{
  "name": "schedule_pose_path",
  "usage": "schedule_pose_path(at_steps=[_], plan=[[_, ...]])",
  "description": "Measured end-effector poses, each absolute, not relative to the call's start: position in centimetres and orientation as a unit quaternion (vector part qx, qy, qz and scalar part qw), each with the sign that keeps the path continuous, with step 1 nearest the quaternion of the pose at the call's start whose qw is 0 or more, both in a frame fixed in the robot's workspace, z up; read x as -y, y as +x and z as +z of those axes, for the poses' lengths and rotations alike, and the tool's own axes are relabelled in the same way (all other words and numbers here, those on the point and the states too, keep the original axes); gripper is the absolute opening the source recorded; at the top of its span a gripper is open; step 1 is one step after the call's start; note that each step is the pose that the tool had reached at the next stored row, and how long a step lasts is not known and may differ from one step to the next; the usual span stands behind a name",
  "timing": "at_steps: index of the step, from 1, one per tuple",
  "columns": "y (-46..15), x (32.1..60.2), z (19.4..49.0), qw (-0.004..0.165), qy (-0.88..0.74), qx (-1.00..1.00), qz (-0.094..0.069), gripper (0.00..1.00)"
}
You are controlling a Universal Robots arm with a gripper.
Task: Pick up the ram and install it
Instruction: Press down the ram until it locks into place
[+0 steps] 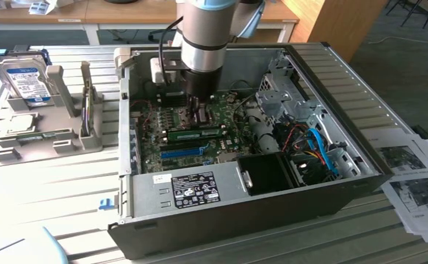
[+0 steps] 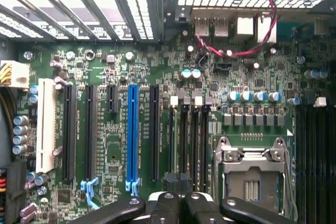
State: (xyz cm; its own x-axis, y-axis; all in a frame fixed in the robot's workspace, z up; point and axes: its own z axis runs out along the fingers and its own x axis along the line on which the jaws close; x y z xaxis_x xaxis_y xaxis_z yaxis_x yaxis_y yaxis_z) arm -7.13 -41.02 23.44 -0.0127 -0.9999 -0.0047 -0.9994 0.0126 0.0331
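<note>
The ram point(image 1: 196, 133), a narrow green stick with dark chips, lies along a black memory slot on the motherboard point(image 1: 155, 159) inside the open computer case point(image 1: 332, 71). My gripper point(image 1: 198, 118) reaches down into the case just above and behind the stick; I cannot tell whether it touches it. In the wrist view the gripper point(image 2: 178, 190) is shut, its fingertips point(image 2: 167, 199) pressed together with nothing visible between them. They hang over the near end of the black memory slots point(image 2: 189, 140), beside the CPU socket point(image 2: 252, 177) and a bright blue slot point(image 2: 133, 129).
A grey rack point(image 1: 67, 104) at the exterior view's left holds a silver, blue-labelled hard drive point(image 1: 25, 82). Case walls, a drive cage point(image 1: 284, 93), cables point(image 1: 317, 146) and the power supply point(image 1: 192, 187) ring the motherboard. Printed sheets point(image 1: 412, 176) lie at the exterior view's right.
</note>
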Motion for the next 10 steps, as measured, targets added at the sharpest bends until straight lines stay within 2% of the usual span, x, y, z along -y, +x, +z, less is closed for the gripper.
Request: schedule_pose_path(at_steps=[10], plan=[[-8.08,41.02,23.44,0.01,0.702,0.712,-0.013,0.09]])
